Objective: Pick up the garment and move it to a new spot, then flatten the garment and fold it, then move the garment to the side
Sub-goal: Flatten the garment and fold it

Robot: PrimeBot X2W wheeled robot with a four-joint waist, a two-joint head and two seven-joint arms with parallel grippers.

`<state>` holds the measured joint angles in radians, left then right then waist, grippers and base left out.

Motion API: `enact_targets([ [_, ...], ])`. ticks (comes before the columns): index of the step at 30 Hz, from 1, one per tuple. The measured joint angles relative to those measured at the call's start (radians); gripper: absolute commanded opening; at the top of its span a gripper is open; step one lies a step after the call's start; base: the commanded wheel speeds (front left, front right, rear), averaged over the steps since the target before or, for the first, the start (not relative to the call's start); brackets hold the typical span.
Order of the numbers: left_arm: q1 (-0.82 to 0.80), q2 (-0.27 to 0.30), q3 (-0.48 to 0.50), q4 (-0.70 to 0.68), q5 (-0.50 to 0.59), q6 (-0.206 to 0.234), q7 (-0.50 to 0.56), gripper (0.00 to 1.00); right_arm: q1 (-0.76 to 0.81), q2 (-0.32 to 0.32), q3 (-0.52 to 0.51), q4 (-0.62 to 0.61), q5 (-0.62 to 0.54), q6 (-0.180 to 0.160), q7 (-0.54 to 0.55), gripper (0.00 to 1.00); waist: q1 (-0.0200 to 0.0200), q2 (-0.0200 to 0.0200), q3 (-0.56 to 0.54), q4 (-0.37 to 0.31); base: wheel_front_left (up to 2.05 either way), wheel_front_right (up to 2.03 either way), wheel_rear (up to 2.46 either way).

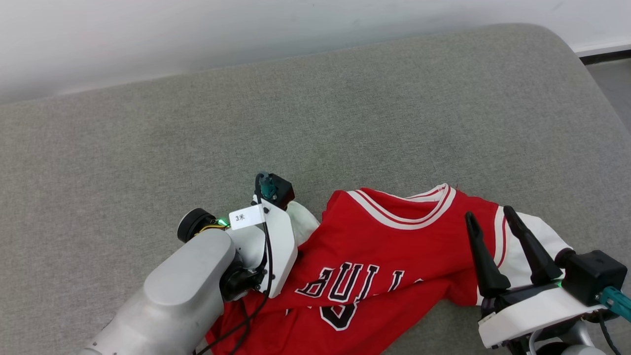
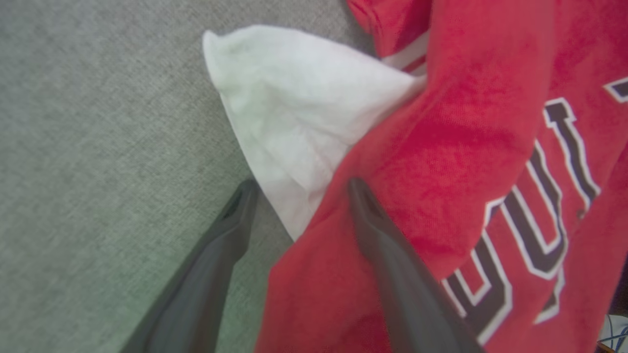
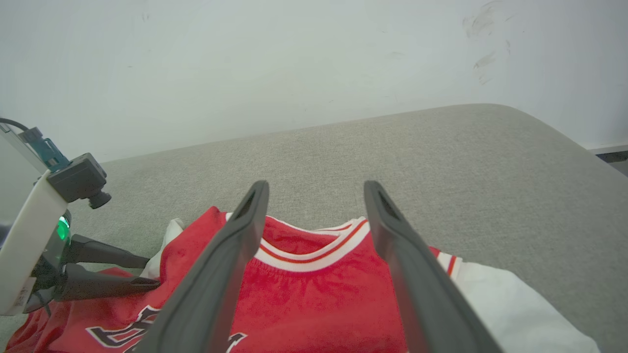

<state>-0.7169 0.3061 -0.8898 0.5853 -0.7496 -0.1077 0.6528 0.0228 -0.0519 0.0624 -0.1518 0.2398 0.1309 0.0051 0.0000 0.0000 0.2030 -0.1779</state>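
Garment (image 1: 394,246) lies crumpled, print up, at lower centre of head view on the grey cushion (image 1: 315,113). Left forearm enters from lower left, wrist pitched down. Left gripper (image 2: 299,189) has its jaws spread astride the edge of the white sleeve (image 2: 294,113), gripping nothing. Right gripper (image 1: 488,213) sits at lower right, fingers pointing up-frame over the other shoulder, jaws spread and empty.

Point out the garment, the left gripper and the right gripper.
garment (image 1: 394,246): head view, red chest below the collar.
left gripper (image 2: 301,184): left wrist view, midway between fingertips.
right gripper (image 1: 488,212): head view, midway between fingertips.
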Motion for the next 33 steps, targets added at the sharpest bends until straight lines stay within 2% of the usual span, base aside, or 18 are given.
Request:
enact_targets([
  [4, -0.007, -0.011, 0.009, 0.029, 0.002, -0.005, -0.076, 0.00, -0.002, 0.000, 0.001, 0.008, 0.005, 0.000, -0.005, 1.00, 0.0000, 0.0000, 0.002, 0.001, 0.00, 0.00, 0.00],
  [8, -0.005, -0.016, 0.034, 0.029, 0.015, 0.013, -0.186, 0.00, -0.001, 0.000, -0.011, 0.015, 0.007, 0.000, -0.006, 1.00, 0.0000, 0.0000, -0.005, 0.012, 0.00, 0.00, 0.00],
  [14, 0.024, 0.041, 0.104, -0.067, 0.018, 0.071, -0.330, 0.00, 0.010, 0.000, -0.027, 0.023, 0.016, 0.000, 0.002, 1.00, 0.0000, 0.0000, -0.031, 0.046, 0.00, 0.00, 0.00],
  [19, 0.124, 0.124, 0.152, -0.206, 0.015, 0.148, -0.388, 0.00, 0.025, 0.000, -0.041, 0.021, 0.014, 0.000, 0.016, 1.00, 0.0000, 0.0000, -0.060, 0.087, 0.00, 0.00, 0.00],
  [25, 0.330, 0.224, 0.206, -0.381, -0.023, 0.279, -0.407, 0.00, 0.036, 0.000, -0.055, 0.009, 0.006, 0.000, 0.038, 1.00, 0.0000, -0.0001, -0.088, 0.140, 0.00, 0.00, 0.00],
  [29, 0.488, 0.250, 0.243, -0.447, -0.079, 0.363, -0.420, 0.00, 0.045, 0.000, -0.058, 0.002, 0.002, 0.000, 0.052, 1.00, 0.0000, 0.0000, -0.104, 0.163, 0.00, 0.00, 0.00],
  [33, 0.604, 0.236, 0.255, -0.462, -0.137, 0.394, -0.432, 0.00, 0.049, 0.000, -0.058, -0.006, -0.005, 0.000, 0.066, 1.00, 0.0000, 0.0000, -0.119, 0.175, 0.00, 0.00, 0.00],
])
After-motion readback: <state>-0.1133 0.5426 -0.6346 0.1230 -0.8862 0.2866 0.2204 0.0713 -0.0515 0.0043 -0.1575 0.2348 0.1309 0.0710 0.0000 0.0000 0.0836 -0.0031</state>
